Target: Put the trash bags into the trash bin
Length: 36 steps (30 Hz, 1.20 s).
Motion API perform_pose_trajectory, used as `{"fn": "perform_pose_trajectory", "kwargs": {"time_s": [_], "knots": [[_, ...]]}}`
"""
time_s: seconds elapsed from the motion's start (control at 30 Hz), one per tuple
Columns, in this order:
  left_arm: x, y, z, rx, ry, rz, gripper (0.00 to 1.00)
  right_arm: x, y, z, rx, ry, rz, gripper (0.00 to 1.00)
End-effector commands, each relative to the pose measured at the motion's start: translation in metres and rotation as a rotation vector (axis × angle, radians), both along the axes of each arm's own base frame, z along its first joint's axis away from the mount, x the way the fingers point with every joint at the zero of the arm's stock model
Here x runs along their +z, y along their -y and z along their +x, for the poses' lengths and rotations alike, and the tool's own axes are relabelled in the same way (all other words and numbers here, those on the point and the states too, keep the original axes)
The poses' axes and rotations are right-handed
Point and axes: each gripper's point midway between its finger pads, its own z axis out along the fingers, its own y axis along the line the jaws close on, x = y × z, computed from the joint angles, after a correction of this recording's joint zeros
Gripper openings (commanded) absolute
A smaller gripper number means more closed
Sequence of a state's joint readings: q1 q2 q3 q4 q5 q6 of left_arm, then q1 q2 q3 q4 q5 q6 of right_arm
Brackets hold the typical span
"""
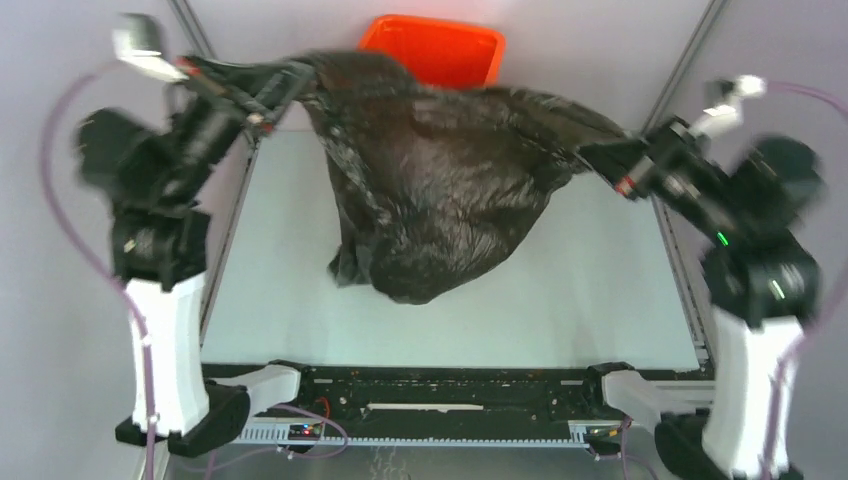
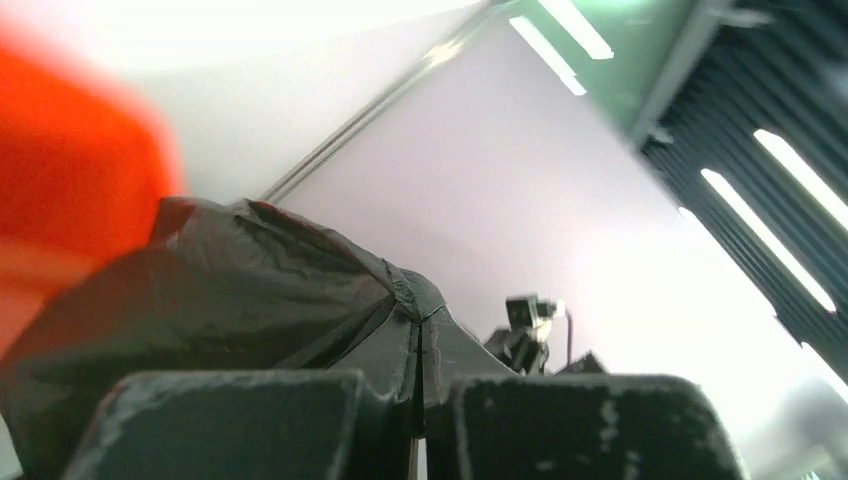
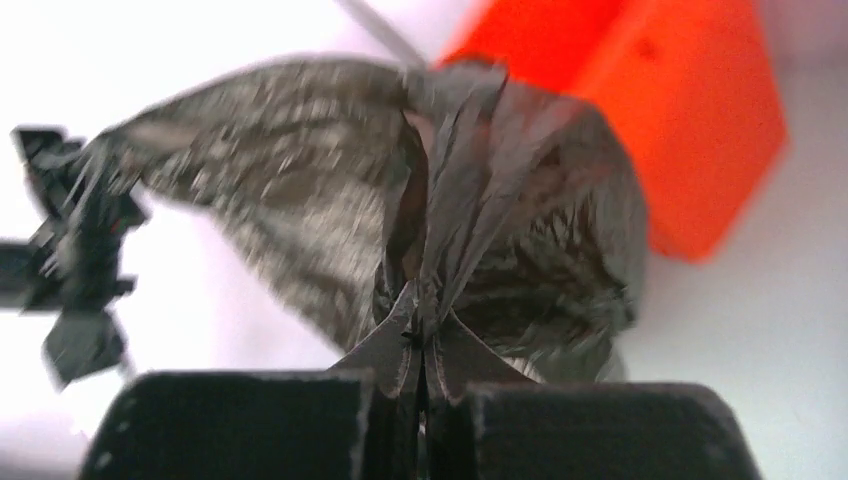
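Top external view showed us the black trash bag (image 1: 430, 200) hanging over the bench (image 1: 600, 300), in front of the orange trash bin (image 1: 440, 50). Our left hand (image 1: 285, 88) and right hand (image 1: 597, 158) each pinched a bunched edge. We judged it light, floppy and slippery; bunched edges held best.

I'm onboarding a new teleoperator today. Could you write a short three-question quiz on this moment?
1. True or false: the trash bag already sits inside the trash bin.
2. Of the left gripper and the right gripper, which pinches the bag? A) left only B) right only C) both
3. Fill in: seen from the arms, the bin stands at the ___ edge of the table.

Key: 1 false, the bag hangs stretched between the two arms, in front of the bin. 2 C. 3 far.
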State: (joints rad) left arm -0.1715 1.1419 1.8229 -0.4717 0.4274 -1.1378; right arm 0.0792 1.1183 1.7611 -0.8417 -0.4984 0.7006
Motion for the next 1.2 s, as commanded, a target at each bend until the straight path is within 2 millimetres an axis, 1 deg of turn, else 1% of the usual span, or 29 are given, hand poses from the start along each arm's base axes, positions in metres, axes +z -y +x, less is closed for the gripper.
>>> {"fn": "perform_pose_trajectory", "kwargs": {"time_s": [0.0,0.03,0.07,0.1,0.13,0.17,0.2,0.23,0.27,0.3,0.37,0.43,0.47,0.5,0.53,0.57,0.6,0.67,0.7,0.77,0.8,0.83,0.87,0.93,0.97,1.0,1.03,1.1,1.17], "knots": [[0.132,-0.015,-0.169,-0.071,0.608,0.007,0.0,0.063,-0.004,-0.108,0.067,0.224,0.063,0.0],[0.11,-0.017,-0.157,-0.029,0.546,0.045,0.0,0.059,-0.005,-0.116,0.076,0.233,0.087,0.0],[0.077,-0.022,-0.14,0.027,0.455,0.089,0.0,0.047,-0.007,-0.12,0.084,0.213,0.113,0.0],[0.032,-0.027,-0.119,0.071,0.312,0.122,0.0,0.026,-0.009,-0.117,0.088,0.167,0.128,0.0],[-0.022,-0.035,-0.1,0.128,0.144,0.161,0.0,-0.002,-0.011,-0.115,0.087,0.084,0.144,0.0],[-0.076,-0.041,-0.09,0.16,-0.007,0.209,0.0,-0.048,-0.013,-0.107,0.075,-0.054,0.141,0.0],[-0.131,-0.043,-0.083,0.162,-0.14,0.261,0.0,-0.084,-0.014,-0.108,0.072,-0.161,0.13,0.0],[-0.179,-0.044,-0.084,0.155,-0.251,0.3,0.0,-0.114,-0.015,-0.111,0.08,-0.243,0.116,0.0],[-0.218,-0.046,-0.085,0.155,-0.336,0.326,0.0,-0.144,-0.016,-0.117,0.084,-0.324,0.099,0.0],[-0.247,-0.048,-0.09,0.154,-0.39,0.34,0.0,-0.169,-0.015,-0.123,0.074,-0.386,0.08,0.0],[-0.271,-0.05,-0.101,0.151,-0.41,0.338,0.0,-0.196,-0.013,-0.138,0.073,-0.435,0.069,0.0],[-0.271,-0.049,-0.103,0.149,-0.404,0.333,0.0,-0.203,-0.013,-0.147,0.078,-0.428,0.076,0.0],[-0.263,-0.049,-0.102,0.148,-0.387,0.337,0.0,-0.2,-0.013,-0.148,0.082,-0.41,0.077,0.0],[-0.251,-0.047,-0.098,0.139,-0.371,0.337,0.0,-0.194,-0.013,-0.148,0.087,-0.389,0.074,0.0],[-0.227,-0.042,-0.093,0.122,-0.327,0.327,0.0,-0.182,-0.013,-0.145,0.092,-0.363,0.068,0.0],[-0.194,-0.036,-0.089,0.097,-0.258,0.302,0.0,-0.168,-0.016,-0.14,0.107,-0.34,0.061,0.0],[-0.157,-0.03,-0.086,0.069,-0.185,0.272,0.0,-0.146,-0.018,-0.134,0.127,-0.295,0.054,0.0],[-0.067,-0.019,-0.09,0.023,-0.001,0.194,0.0,-0.096,-0.025,-0.122,0.164,-0.213,0.038,0.0],[-0.017,-0.018,-0.102,0.009,0.11,0.154,0.0,-0.064,-0.027,-0.118,0.182,-0.154,0.036,0.0],[0.071,-0.018,-0.134,-0.015,0.314,0.078,0.0,-0.001,-0.031,-0.118,0.22,-0.029,0.044,0.0],[0.118,-0.023,-0.166,-0.014,0.449,0.027,0.0,0.035,-0.033,-0.121,0.245,0.049,0.059,0.0],[0.134,-0.025,-0.177,-0.008,0.496,0.005,0.0,0.049,-0.035,-0.123,0.257,0.078,0.068,0.0],[0.156,-0.032,-0.205,0.001,0.579,-0.035,0.0,0.072,-0.036,-0.129,0.274,0.134,0.093,0.0],[0.161,-0.041,-0.212,0.054,0.597,-0.063,0.0,0.081,-0.041,-0.128,0.301,0.145,0.131,0.0],[0.15,-0.047,-0.213,0.092,0.578,-0.058,0.0,0.073,-0.044,-0.125,0.313,0.13,0.146,0.0],[0.132,-0.056,-0.201,0.167,0.524,-0.046,0.0,0.06,-0.047,-0.121,0.321,0.102,0.16,0.0],[0.106,-0.067,-0.187,0.246,0.44,-0.028,0.0,0.037,-0.052,-0.112,0.321,0.043,0.175,0.0],[0.036,-0.089,-0.152,0.405,0.227,0.046,0.0,-0.015,-0.06,-0.1,0.329,-0.076,0.2,0.0],[-0.051,-0.112,-0.122,0.54,-0.055,0.146,0.0,-0.075,-0.068,-0.089,0.322,-0.221,0.196,0.0]]}}
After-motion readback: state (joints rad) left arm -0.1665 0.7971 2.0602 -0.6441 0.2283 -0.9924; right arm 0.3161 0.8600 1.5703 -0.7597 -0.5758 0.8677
